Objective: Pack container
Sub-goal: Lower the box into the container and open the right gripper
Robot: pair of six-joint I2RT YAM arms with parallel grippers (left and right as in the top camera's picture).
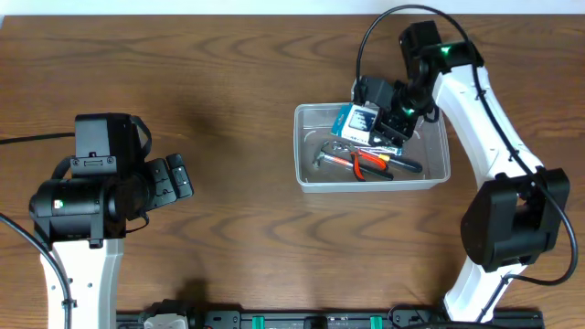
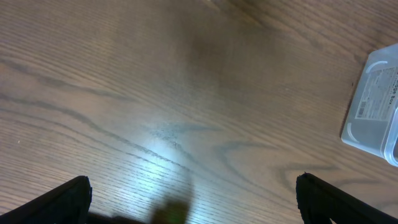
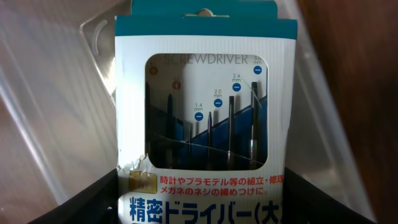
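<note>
Right gripper (image 3: 202,208) clamps screwdriver pack (image 3: 205,93) at container (image 1: 299,146) far side, tools (image 1: 364,163) already inside; release pending.

Container (image 1: 298,146) on R of table (image 1: 228,228): screwdriver pack (image 3: 205,93) at rear, pliers (image 1: 370,164) in front.
</note>
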